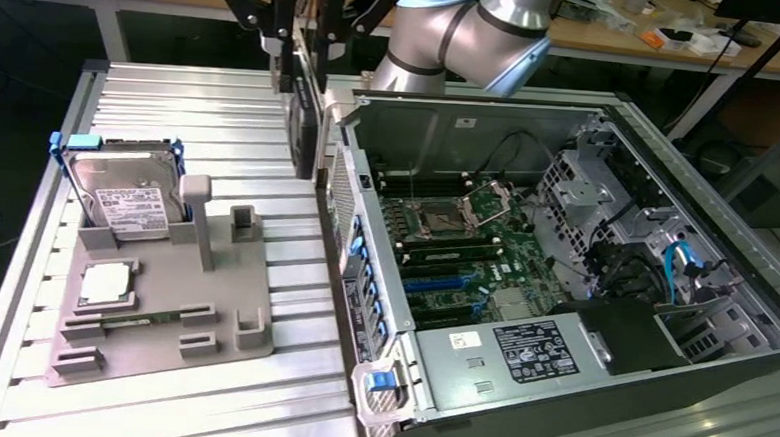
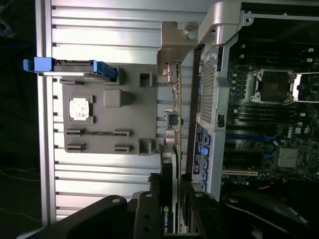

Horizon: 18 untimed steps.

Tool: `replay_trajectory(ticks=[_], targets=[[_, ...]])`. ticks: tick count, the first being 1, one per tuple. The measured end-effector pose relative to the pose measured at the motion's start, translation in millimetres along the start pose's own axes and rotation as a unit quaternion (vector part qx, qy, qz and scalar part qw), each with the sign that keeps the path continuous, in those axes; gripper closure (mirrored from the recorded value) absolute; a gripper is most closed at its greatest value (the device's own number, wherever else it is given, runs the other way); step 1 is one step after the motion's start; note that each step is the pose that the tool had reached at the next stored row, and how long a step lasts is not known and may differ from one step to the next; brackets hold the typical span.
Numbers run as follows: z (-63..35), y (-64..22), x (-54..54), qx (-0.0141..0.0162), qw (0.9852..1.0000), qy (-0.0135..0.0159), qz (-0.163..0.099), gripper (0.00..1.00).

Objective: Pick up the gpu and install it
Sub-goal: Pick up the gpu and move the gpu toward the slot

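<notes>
- Gripper (image 1: 305, 59) hangs over the slatted aluminium table (image 1: 196, 98), in the strip between the grey parts fixture (image 1: 158, 307) and the open computer case (image 1: 360, 277).
- Fingers (image 2: 149, 209) are narrowed onto the gpu (image 1: 302, 124), one black finger on each flat face, with the card pinched between them.
- The gpu hangs straight down from the fingertips, on edge. In the exterior view it is a thin dark slab.
- In the wrist view, the gpu (image 2: 172, 119) runs away from the fingers as a thin line. Its silver end bracket (image 2: 177, 42) is at the far end. A green-lettered label sits right at the fingertips.
- The card looks clear of the table, though I cannot tell the gap for sure.
- To one side of the fingers is the fixture (image 2: 109, 129), which carries a hard drive in a blue frame (image 1: 124, 200) standing upright at its far end. A square processor chip (image 1: 103, 282) lies flat nearer the middle.
- To the other side of the fingers, just beside the held card, is the perforated rear wall of the case. The card is outside the case, not in it.
- Inside the case the motherboard (image 1: 455, 252) lies exposed, with an open processor socket (image 1: 444, 221) and expansion slots running below it.
- The power supply (image 1: 530, 346) sits at the near end of the case in the exterior view, well apart from the fingers.
</notes>
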State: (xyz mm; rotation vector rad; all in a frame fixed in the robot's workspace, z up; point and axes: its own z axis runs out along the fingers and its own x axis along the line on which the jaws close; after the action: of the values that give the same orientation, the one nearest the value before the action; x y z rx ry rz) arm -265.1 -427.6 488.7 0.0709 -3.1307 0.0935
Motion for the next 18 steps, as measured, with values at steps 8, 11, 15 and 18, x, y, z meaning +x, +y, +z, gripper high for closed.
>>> replay_trajectory(ticks=[8, 11, 15, 18], targets=[[1.9, -0.1, -10.7, 0.0006, 0.9999, -0.013, 0.001, 0.73], [2.3, -0.3, -17.9, 0.0012, 0.9996, -0.0275, 0.002, 0.73], [2.6, -1.0, -33.6, 0.0013, 0.9996, -0.029, 0.002, 0.73], [2.7, -1.6, -46.8, 0.0013, 0.9996, -0.029, 0.002, 0.73]])
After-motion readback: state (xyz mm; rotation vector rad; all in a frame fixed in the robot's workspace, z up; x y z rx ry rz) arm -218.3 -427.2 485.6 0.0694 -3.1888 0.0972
